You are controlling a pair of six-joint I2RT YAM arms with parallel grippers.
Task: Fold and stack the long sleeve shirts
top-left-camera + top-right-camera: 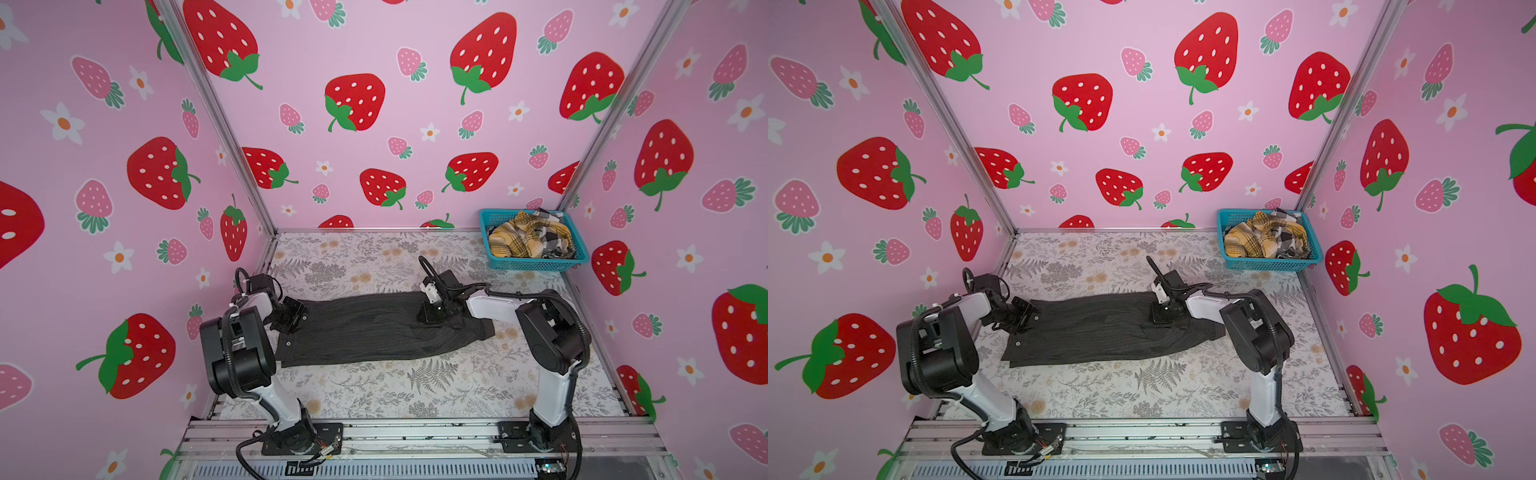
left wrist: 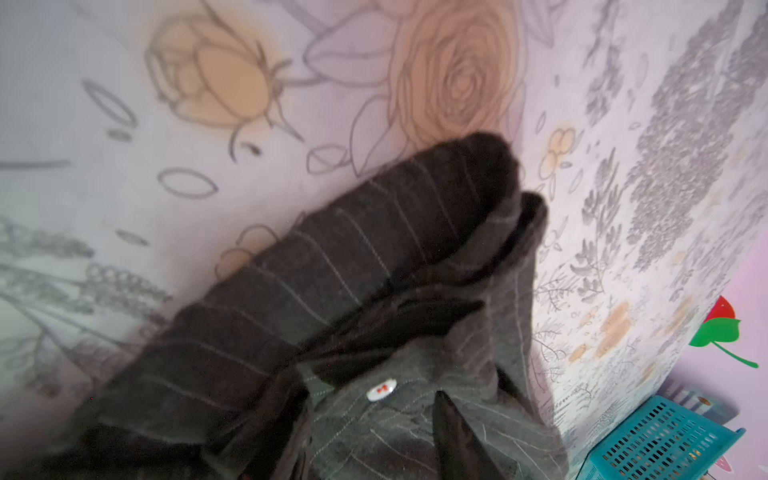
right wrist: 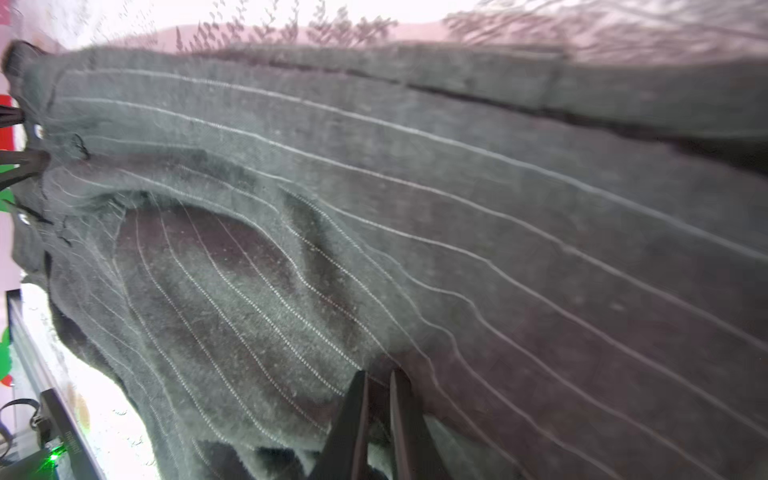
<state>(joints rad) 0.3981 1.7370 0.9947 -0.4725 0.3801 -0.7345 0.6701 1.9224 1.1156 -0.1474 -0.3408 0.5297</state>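
Item: charcoal pinstriped shirt (image 1: 374, 328) (image 1: 1100, 328), lying stretched out lengthwise across the middle of the floral table (image 1: 374, 395), partly folded into a long band, with a rumpled end trailing off toward the right arm.

Left claw (image 1: 291, 318) (image 1: 1021, 318): sitting low at the shirt's left end, over the buttoned edge. In the left wrist view, only one dark finger (image 2: 457, 436) is showing, lying against bunched cloth (image 2: 332, 270) just beside a white button (image 2: 381, 390). The jaws are standing about half open, but whether they are gripping cannot be told.

Right claw (image 1: 434, 313) (image 1: 1163, 313): bearing down on the middle of the shirt's width, toward its right end. In the right wrist view the claw (image 3: 379, 386) is showing its two fingers (image 3: 357, 415) nearly together, pinching a raised fold of the striped cloth (image 3: 415, 208) in the narrow gap.

Other stock: mustard plaid shirt (image 1: 515, 241) and black-white check shirt (image 1: 550, 237), lying crumpled together inside the teal basket (image 1: 536, 264) (image 1: 1266, 264), which is standing in the far right corner, well apart from both claws.
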